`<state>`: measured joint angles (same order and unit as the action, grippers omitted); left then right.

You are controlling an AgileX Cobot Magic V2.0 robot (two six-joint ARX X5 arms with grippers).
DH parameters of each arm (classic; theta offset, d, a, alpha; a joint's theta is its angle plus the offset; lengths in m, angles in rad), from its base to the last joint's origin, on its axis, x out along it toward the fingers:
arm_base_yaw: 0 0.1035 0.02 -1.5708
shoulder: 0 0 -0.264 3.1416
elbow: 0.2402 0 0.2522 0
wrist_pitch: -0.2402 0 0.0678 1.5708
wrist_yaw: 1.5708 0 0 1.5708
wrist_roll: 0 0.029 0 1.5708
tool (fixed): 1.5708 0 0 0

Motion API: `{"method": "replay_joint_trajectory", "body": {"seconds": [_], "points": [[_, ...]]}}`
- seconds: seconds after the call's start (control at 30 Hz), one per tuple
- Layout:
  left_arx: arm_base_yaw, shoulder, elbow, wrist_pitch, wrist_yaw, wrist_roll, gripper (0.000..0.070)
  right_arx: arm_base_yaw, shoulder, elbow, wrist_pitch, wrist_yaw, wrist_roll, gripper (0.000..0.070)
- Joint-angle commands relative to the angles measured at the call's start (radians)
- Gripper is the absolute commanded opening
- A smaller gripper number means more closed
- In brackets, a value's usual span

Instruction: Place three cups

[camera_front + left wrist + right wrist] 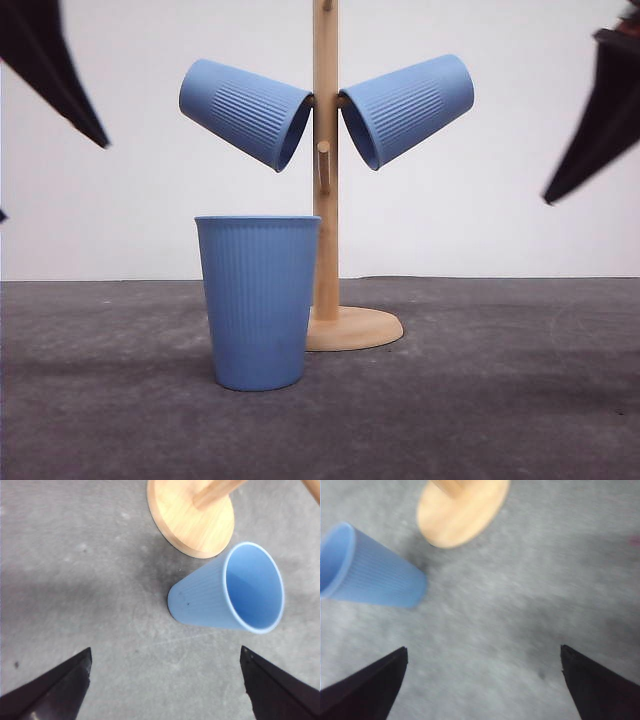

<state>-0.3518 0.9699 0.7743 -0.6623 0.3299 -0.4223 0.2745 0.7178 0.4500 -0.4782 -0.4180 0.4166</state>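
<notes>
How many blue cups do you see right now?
3. Two light-blue ribbed cups hang on the wooden stand: left cup, right cup. The third cup stands upright on the table before the stand's base.

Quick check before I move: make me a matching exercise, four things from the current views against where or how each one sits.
Things:
1. left cup
2. right cup
3. third cup
4. left claw

States:
A. upright on the table, in front of the wooden stand
B. open, empty, above the table
C. hung mouth-inward on a peg, bottom pointing up and right in the front view
D. hung mouth-inward on a peg, bottom pointing up and left in the front view

Pairs: 1-D, 2-C, 3-A, 4-B
</notes>
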Motion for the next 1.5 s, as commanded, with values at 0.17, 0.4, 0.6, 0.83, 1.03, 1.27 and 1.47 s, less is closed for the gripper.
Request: {"method": "replay_joint_trajectory", "body": {"seconds": [0.17,0.4,0.6,0.83,1.03,1.27,1.47], "points": [[-0.111,0.217,0.144,0.006,-0.063,-0.015,0.0551,0.004,-0.087,0.005,-0.063,0.062,-0.066,0.0614],[-0.196,0.42,0.278,0.005,-0.105,-0.041,0.0551,0.004,-0.126,0.005,-0.078,0.08,-0.069,0.0614],[-0.245,0.555,0.351,0.005,-0.141,-0.061,0.0543,0.004,-0.127,0.005,-0.078,0.079,-0.069,0.0614],[-0.276,0.657,0.364,0.006,-0.143,-0.056,0.0252,0.004,-0.127,0.005,-0.077,0.069,-0.087,0.0614],[-0.277,0.651,0.366,0.003,-0.06,-0.01,0.0,0.01,-0.127,0.005,-0.054,-0.146,-0.173,0.0616],[-0.289,0.609,0.413,-0.09,0.18,0.034,0.0,0.072,-0.126,0.006,0.003,-0.261,-0.209,0.063],[-0.369,0.609,0.472,-0.173,0.228,0.081,0.0,0.186,-0.126,0.008,0.09,-0.261,-0.227,0.0633]]}}
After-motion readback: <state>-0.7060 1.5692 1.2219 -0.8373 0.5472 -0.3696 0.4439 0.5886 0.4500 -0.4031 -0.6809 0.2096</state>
